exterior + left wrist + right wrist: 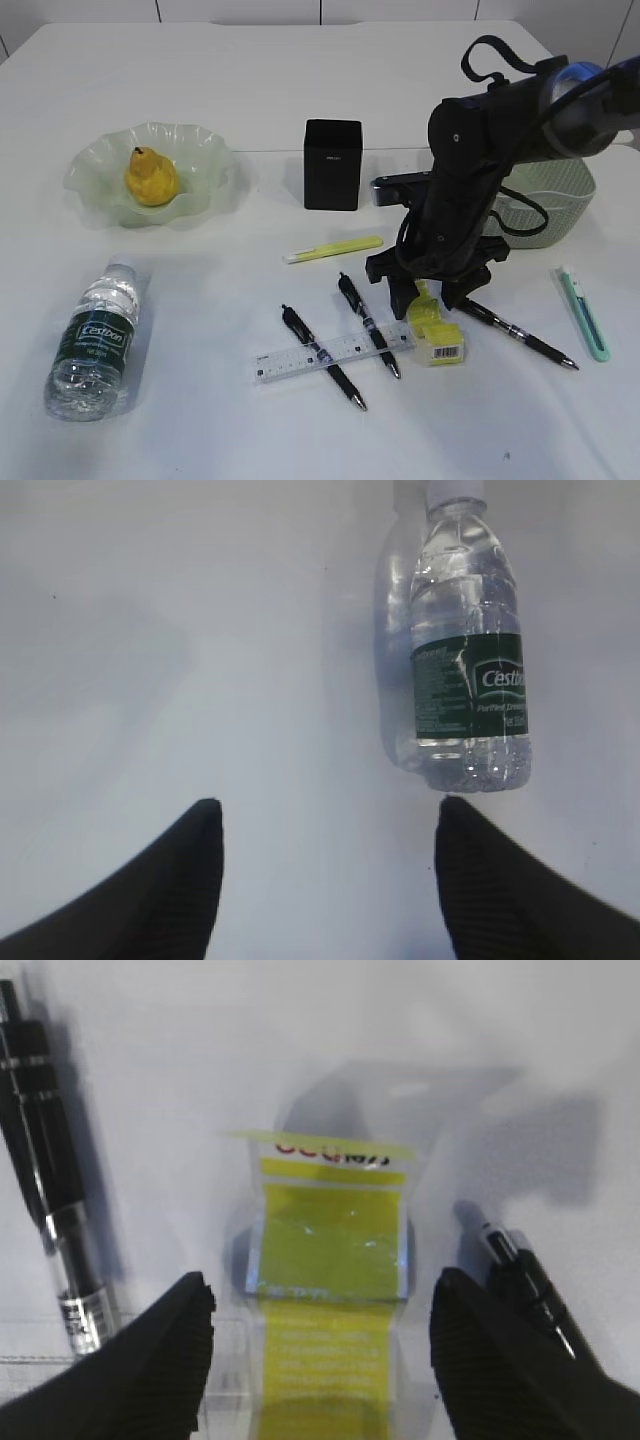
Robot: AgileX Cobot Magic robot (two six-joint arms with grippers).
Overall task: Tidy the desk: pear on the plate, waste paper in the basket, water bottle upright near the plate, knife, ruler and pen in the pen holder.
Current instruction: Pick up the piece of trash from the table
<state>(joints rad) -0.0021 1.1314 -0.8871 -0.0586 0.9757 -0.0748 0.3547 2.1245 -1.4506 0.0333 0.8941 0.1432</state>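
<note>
Hovering low over the white surface (pixel 300 90), the right end effector (pixel 432 292) stands spread, its two dark fingers (pixel 185 1340) straddling a yellow-and-clear plastic package (pixel 330 1260) without touching it. This package (apparently the waste paper of the task) lies flat between a black pen (pixel 369 324) on its left and another black pen (pixel 520 334) on its right, its near end just beside the clear ruler (pixel 330 354). It looks light, thin and crushable, with a glossy film likely to slip; a pinch across its narrow yellow middle, where the fingers already flank it, seems the soundest hold, and the pens on either side lie close enough to be nudged. The pale green basket (pixel 560 215) stands behind the right arm.

The left end effector (pixel 325 880) is likewise spread and holds nothing; the water bottle (pixel 470 650) lies on its side just ahead of it, toward the right finger. The bottle is smooth, round and part full, so it may roll, and a grip around its labelled waist seems best. The pear (pixel 150 177) already sits on the frilled glass plate (pixel 205 150). A third black pen (pixel 322 355) crosses the ruler; the green utility knife (pixel 583 312) and a yellow highlighter (pixel 333 249) lie apart from the black pen holder (pixel 332 164).
</note>
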